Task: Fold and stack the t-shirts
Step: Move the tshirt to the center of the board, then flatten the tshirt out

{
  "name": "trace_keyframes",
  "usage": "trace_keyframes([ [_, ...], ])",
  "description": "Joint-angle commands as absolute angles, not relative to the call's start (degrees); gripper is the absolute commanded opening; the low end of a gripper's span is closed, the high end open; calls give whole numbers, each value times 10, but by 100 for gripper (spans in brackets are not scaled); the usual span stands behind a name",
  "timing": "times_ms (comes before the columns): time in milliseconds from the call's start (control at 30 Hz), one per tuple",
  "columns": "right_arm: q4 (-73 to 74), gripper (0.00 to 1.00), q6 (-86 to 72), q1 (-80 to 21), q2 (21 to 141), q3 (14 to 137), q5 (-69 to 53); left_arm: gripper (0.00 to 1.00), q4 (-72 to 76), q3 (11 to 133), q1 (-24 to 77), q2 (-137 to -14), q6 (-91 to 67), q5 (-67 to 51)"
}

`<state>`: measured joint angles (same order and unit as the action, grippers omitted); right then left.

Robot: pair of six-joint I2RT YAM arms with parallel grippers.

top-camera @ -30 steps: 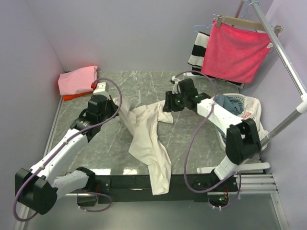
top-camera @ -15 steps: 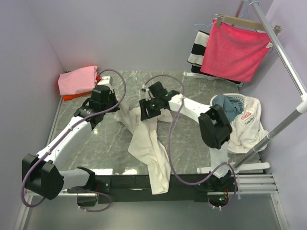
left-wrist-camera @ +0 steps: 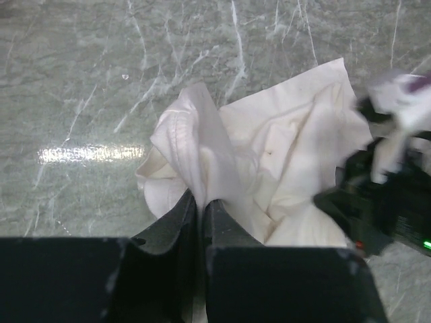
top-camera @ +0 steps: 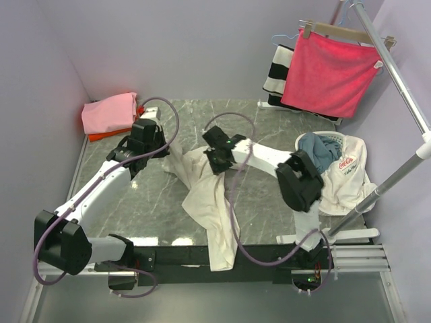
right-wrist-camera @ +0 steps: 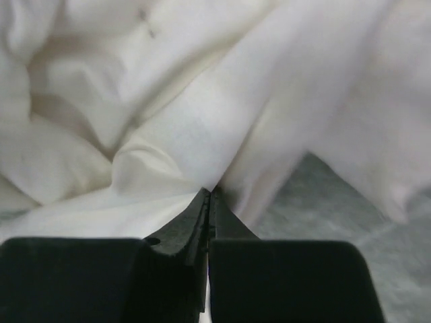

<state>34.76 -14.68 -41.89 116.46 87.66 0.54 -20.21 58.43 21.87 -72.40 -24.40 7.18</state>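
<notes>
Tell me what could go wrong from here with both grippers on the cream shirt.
The right gripper is shut at the very tip of a fold of the cream t-shirt, so that pinch may slip once pulled. The left gripper holds a bunched wad, so spreading could leave twists. Its lower end hangs over the near edge of the table and may drag.

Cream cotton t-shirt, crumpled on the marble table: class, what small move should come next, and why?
Probably draw the tools apart to spread the cream cotton t-shirt: the left tool pinches one fold, the right tool is shut on another, with cloth bunched between them.
</notes>
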Motion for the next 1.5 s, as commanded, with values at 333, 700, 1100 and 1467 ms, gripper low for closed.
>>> trace_keyframes([
  [333, 347, 0, -194, -248, 756, 575, 177, 1, -267, 673, 122, -625, -218, 163],
  [700, 333, 22, -291, -236, 648, 500, 279, 36, -255, 641, 105, -571, -226, 192],
  [1100, 290, 96, -277, -236, 620, 541, 120, 70, -173, 571, 106, -568, -272, 5],
  [1467, 301, 100, -260, -238, 601, 578, 127, 92, -105, 561, 106, -631, -294, -40],
])
